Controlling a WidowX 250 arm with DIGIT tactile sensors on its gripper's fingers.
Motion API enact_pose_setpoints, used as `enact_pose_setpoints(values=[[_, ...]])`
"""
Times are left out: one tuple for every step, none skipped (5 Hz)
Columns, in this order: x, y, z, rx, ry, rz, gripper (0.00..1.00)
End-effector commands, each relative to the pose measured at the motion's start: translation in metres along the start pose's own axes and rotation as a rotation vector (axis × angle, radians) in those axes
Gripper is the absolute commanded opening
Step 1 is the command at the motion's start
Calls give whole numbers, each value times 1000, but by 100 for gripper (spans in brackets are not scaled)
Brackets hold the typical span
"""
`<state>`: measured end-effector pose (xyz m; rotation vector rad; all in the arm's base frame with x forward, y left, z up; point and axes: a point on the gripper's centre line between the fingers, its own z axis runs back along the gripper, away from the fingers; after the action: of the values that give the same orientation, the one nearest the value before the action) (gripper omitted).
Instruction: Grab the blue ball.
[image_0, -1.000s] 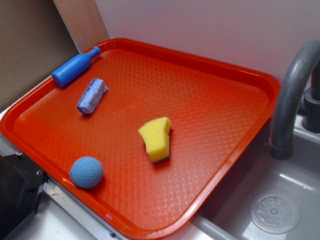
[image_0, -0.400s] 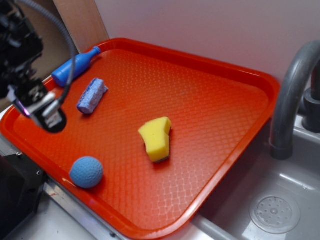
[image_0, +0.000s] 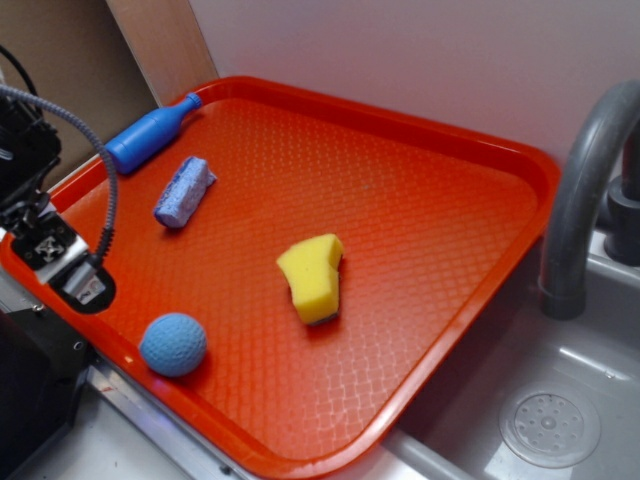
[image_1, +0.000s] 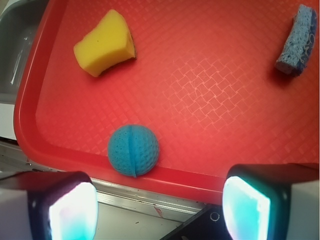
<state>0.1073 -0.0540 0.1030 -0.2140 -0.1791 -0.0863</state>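
A small light-blue ball with a dimpled surface (image_0: 173, 344) (image_1: 134, 150) lies on a large red plastic tray with a woven-pattern floor (image_0: 420, 230) (image_1: 210, 95), close to the tray's near rim at its front left corner. The robot's gripper (image_0: 68, 270) (image_1: 160, 207) hangs over the left edge of the tray, up and to the left of the ball and clear of it. In the wrist view its jaws are spread wide, one pad at each lower corner of the frame, with nothing between them; the ball sits just above the gap, slightly nearer the left-hand pad, on the tray floor beside the rim.

A yellow foam sponge with a notched side (image_0: 313, 277) (image_1: 105, 43) rests near the middle of the tray, well apart from the ball. A bluish-purple speckled rectangular block (image_0: 184, 190) (image_1: 297, 40) lies toward the far left of the tray. Beyond it a blue plastic bottle (image_0: 150, 132) lies on its side across the tray's rim, neck pointing toward the back wall. To the right of the tray a grey curved tap (image_0: 585, 190) rises over a grey sink basin with a round drain (image_0: 548, 425).
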Motion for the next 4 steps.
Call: enact_pose_setpoints(values=[[6,-2,2,-3,-8,-13,100],[6,-2,2,-3,-8,-13,100],[9,-12,-34,19,36,-45,100],[12,-20,-59,68,9,-66,100]])
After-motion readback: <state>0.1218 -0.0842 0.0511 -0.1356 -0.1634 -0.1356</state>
